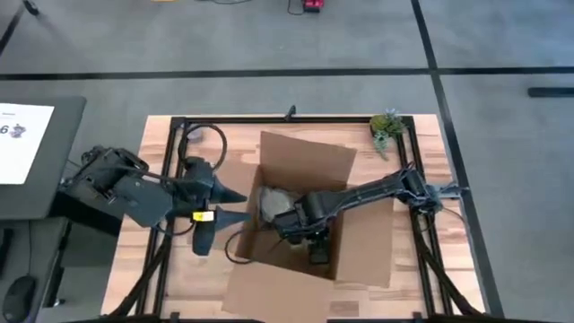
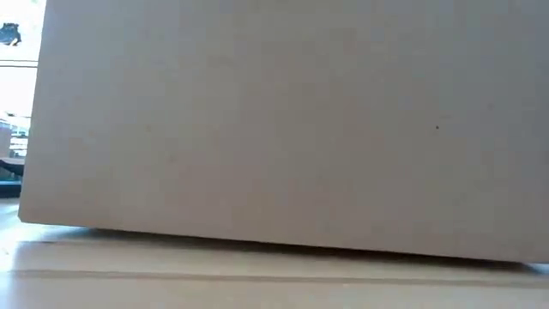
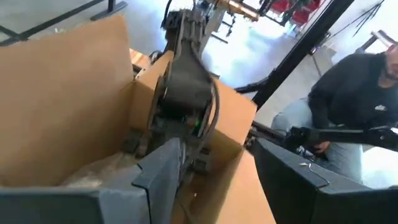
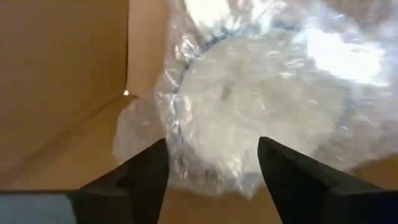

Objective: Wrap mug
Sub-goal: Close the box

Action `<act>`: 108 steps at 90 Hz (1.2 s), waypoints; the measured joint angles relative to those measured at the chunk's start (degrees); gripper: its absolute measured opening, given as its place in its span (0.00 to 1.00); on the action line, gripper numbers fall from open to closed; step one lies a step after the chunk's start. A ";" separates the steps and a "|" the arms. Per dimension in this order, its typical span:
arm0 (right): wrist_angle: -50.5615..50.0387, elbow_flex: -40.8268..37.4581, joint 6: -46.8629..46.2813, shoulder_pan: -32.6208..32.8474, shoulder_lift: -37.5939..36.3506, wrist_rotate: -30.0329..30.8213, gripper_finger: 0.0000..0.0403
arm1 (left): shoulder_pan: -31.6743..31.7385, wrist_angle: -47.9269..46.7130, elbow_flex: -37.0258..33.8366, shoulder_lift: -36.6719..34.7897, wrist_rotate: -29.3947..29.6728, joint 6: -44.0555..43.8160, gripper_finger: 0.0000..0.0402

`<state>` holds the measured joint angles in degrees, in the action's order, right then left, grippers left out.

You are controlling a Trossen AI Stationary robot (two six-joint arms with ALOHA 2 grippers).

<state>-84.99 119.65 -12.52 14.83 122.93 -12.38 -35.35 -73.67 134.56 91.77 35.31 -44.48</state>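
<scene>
Item: mug point(image 4: 261, 124), status near complete by our judgement. We record it already swathed in bubble wrap point(image 4: 205, 168) and lying inside the cardboard box point(image 1: 296, 157) at the middle of the worktop point(image 1: 161, 269). The wrapping looks done and the bundle appears to be placed. What seems left is for the right arm to clear the box, and perhaps the flaps to be closed.

Right gripper point(image 4: 211, 163): lowered into the box, hovering just over the bundle. Its 2 fingers are spread apart, holding nothing.

Left gripper point(image 1: 235, 205): waiting at the box's left wall, outside it. Its 2 fingers are likewise parted and empty.

Materials:
- Bubble wrap: clear, crinkled plastic film, glossy with bright highlights, loose at the edges. It forms a rounded, lumpy parcel, and a faint blue ring of the mug's rim shows through.
- Cardboard box: plain brown board, matte and smooth. 4 flaps are folded outward and the walls are straight.
- Worktop: pale wood boards, framed by black rails.
- Small green plant point(image 1: 387, 126): at the far right corner.
</scene>
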 joint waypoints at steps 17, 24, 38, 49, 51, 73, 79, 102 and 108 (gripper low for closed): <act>-1.79 7.44 -0.23 0.86 -2.49 3.18 0.54 | -0.22 -4.73 -0.02 -0.02 -5.99 -6.73 0.46; -1.91 9.41 -0.95 1.92 -5.88 6.20 0.52 | -0.31 -8.34 -0.07 -0.30 -13.92 -9.84 0.46; -1.51 10.21 -4.30 5.40 -15.27 12.05 0.49 | -0.86 -14.97 -0.07 -0.51 -32.15 -14.43 0.46; -0.34 10.28 -11.64 10.87 -22.60 12.51 0.47 | -4.27 -16.41 -0.07 -0.20 -43.28 -17.34 0.46; 0.17 10.28 -13.23 12.27 -23.79 12.46 0.46 | -5.24 -16.33 -0.09 -0.17 -44.74 -17.99 0.46; -2.15 10.11 -32.93 30.40 -28.26 14.64 0.38 | -15.09 -16.28 -9.24 0.00 -56.01 -28.67 0.39; -5.08 8.29 -38.79 34.54 -28.24 15.50 0.35 | -16.89 -16.44 -13.48 0.00 -56.02 -28.86 0.35; -5.03 -6.89 -58.19 45.32 -30.10 15.70 0.21 | -23.21 -14.12 -27.47 0.00 -50.35 -29.75 0.13; -4.74 -12.03 -63.76 48.04 -30.83 17.25 0.17 | -24.41 -16.09 -30.09 0.04 -44.99 -30.52 0.07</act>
<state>-89.73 107.62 -76.27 62.87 92.10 4.87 -59.77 -89.76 104.47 91.81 -9.68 -75.00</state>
